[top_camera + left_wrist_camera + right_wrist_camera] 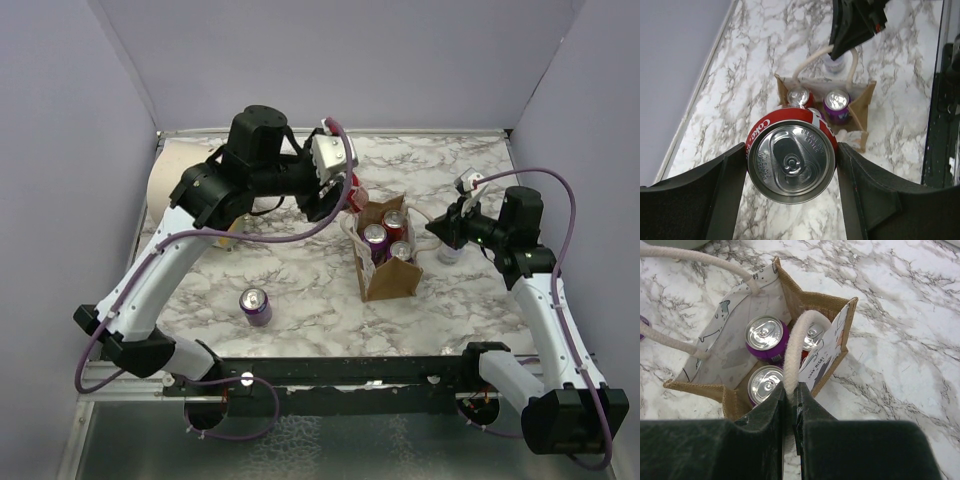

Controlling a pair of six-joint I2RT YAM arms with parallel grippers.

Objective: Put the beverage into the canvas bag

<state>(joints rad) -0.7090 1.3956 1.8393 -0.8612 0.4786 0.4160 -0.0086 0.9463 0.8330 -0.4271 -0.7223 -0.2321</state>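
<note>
My left gripper point(791, 150) is shut on the beverage, a red cola can point(792, 160), gripping it by the sides with its top facing the camera. It hangs above the marble just behind the canvas bag point(392, 282); in the top view the gripper point(345, 200) and the can point(357, 187) sit at the bag's far left corner. The brown bag point(812, 305) stands open and holds three cans point(765, 337). My right gripper point(791, 386) is shut on one white looped handle point(795, 345) and holds it up to the right of the bag point(865, 107).
A purple can point(255, 306) stands alone on the marble near the front left. A big cream cylinder point(175, 175) lies at the back left. A pale can point(450, 252) stands under my right gripper point(437, 228). Grey walls close the back and sides.
</note>
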